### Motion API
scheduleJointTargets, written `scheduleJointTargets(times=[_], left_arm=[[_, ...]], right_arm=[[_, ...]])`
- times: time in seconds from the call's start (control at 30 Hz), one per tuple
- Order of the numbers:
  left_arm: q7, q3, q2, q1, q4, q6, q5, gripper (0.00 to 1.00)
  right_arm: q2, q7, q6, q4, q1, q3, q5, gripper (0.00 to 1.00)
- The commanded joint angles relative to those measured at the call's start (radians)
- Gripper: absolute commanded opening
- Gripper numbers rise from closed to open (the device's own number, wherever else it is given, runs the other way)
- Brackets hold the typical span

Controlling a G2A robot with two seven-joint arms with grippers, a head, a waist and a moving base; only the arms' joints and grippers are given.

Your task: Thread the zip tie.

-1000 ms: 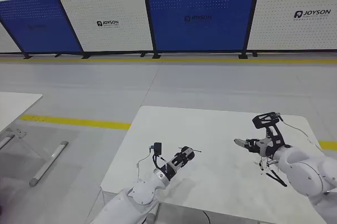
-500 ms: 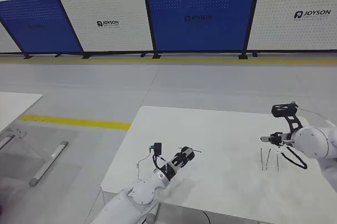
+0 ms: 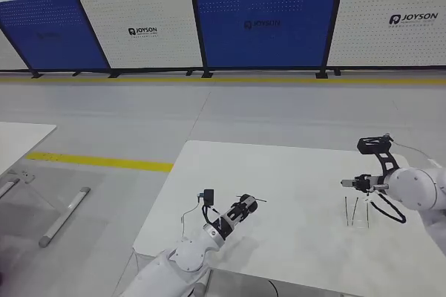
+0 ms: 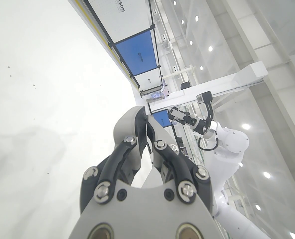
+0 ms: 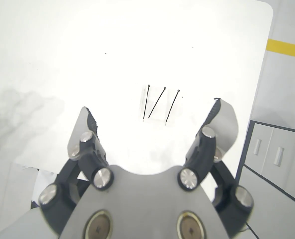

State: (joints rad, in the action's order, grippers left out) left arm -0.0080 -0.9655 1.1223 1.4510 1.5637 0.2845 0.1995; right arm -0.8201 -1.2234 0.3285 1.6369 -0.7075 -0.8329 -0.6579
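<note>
Three black zip ties [image 5: 157, 102] lie side by side on the white table [image 5: 87, 38], near its right edge; in the top view these zip ties [image 3: 355, 211] show as thin dark lines. My right gripper [image 5: 153, 107] hangs open above them, fingers spread wide with nothing between; from above, the right gripper [image 3: 353, 183] sits just behind the ties. My left gripper [image 4: 145, 115] is shut on another thin black zip tie. The left gripper [image 3: 246, 205] is held low over the table's front left part, pointing toward the right arm [image 4: 204, 125].
The table's rounded right corner [image 5: 268, 8] and edge lie close to the ties, with a yellow floor line [image 5: 286, 47] beyond. A second white table [image 3: 15, 141] stands far left. Blue and white panels [image 3: 267, 33] line the back. Bare tabletop [image 3: 297, 178] lies between the arms.
The right arm swung from the table's front toward the right edge, uncovering the zip ties, then edged slightly left. The left arm has not moved.
</note>
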Motion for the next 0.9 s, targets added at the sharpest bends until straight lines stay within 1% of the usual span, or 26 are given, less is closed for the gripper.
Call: scheduleJointTargets(times=[0.0,0.1,0.17,0.23,0.3,0.33,0.4,0.6,0.63,0.67,0.73,0.8,0.83,0.87], left_arm=[[0.0,0.0,0.0,0.0,0.0,0.0,0.0,0.0],[0.0,0.0,0.0,0.0,0.0,0.0,0.0,0.0],[0.0,0.0,0.0,0.0,0.0,0.0,0.0,0.0],[0.0,0.0,0.0,0.0,0.0,0.0,0.0,0.0],[0.0,0.0,0.0,0.0,0.0,0.0,0.0,0.0],[0.0,0.0,0.0,0.0,0.0,0.0,0.0,0.0],[0.0,0.0,0.0,0.0,0.0,0.0,0.0,0.0],[-0.003,0.001,0.001,0.0,0.004,-0.002,0.004,0.0],[-0.005,-0.002,0.002,-0.002,0.013,0.0,0.013,0.0],[-0.011,-0.003,0.003,0.0,0.028,0.012,0.028,0.0],[-0.05,-0.019,0.001,0.01,0.063,0.027,0.083,0.0],[-0.073,-0.05,-0.005,0.031,0.133,0.055,0.102,0.0],[-0.076,-0.068,-0.008,0.047,0.177,0.055,0.114,0.0],[-0.077,-0.093,-0.013,0.071,0.228,0.055,0.112,0.0]], right_arm=[[-0.004,-0.01,-0.04,-0.038,0.0,-0.004,0.048,1.0],[-0.021,-0.042,-0.071,-0.102,0.028,0.017,0.091,1.0],[-0.038,-0.05,-0.067,-0.154,0.051,0.045,0.097,1.0],[-0.056,-0.05,-0.036,-0.202,0.077,0.08,0.07,1.0],[-0.079,-0.042,-0.06,-0.24,0.101,0.116,0.088,1.0],[-0.087,-0.033,-0.062,-0.259,0.109,0.125,0.093,1.0],[-0.101,-0.011,-0.084,-0.279,0.119,0.136,0.112,1.0],[-0.101,-0.011,-0.084,-0.279,0.119,0.136,0.112,1.0],[-0.101,-0.011,-0.084,-0.279,0.119,0.136,0.112,1.0],[-0.101,-0.011,-0.084,-0.279,0.119,0.136,0.112,1.0],[-0.101,-0.011,-0.084,-0.279,0.119,0.136,0.112,1.0],[-0.101,-0.011,-0.084,-0.279,0.119,0.136,0.112,1.0],[-0.101,-0.011,-0.084,-0.279,0.119,0.136,0.112,1.0],[-0.101,-0.011,-0.084,-0.279,0.119,0.136,0.112,1.0]])
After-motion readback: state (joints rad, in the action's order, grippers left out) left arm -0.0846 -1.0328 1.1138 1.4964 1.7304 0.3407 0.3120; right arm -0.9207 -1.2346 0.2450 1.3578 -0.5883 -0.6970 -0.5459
